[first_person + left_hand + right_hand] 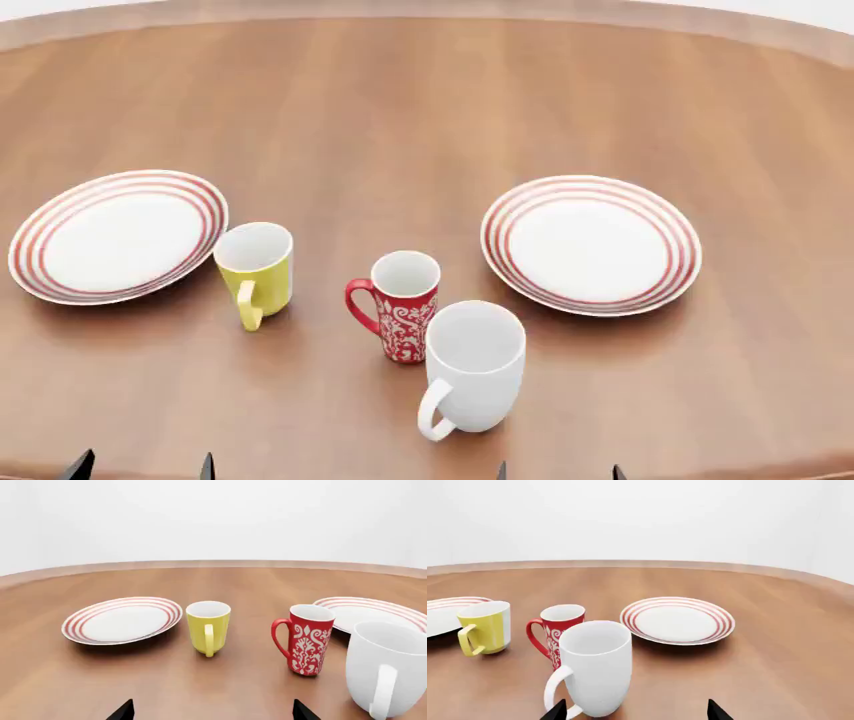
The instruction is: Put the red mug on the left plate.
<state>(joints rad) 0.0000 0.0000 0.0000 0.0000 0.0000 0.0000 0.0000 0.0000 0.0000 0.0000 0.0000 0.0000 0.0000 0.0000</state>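
The red mug (402,315) with white floral swirls stands upright near the table's middle front, handle to its left; it also shows in the left wrist view (306,638) and the right wrist view (558,633). The left plate (118,235), white with red rings, lies at the left, also in the left wrist view (123,619). My left gripper (140,468) is open and empty at the front edge, well short of the mugs; it shows in its wrist view (212,712). My right gripper (558,472) is open and empty, just short of the white mug, and shows in its wrist view (636,711).
A yellow mug (256,270) stands between the left plate and the red mug. A larger white mug (470,367) stands just in front and to the right of the red mug. A second ringed plate (590,243) lies at the right. The wooden table (427,110) extends far back.
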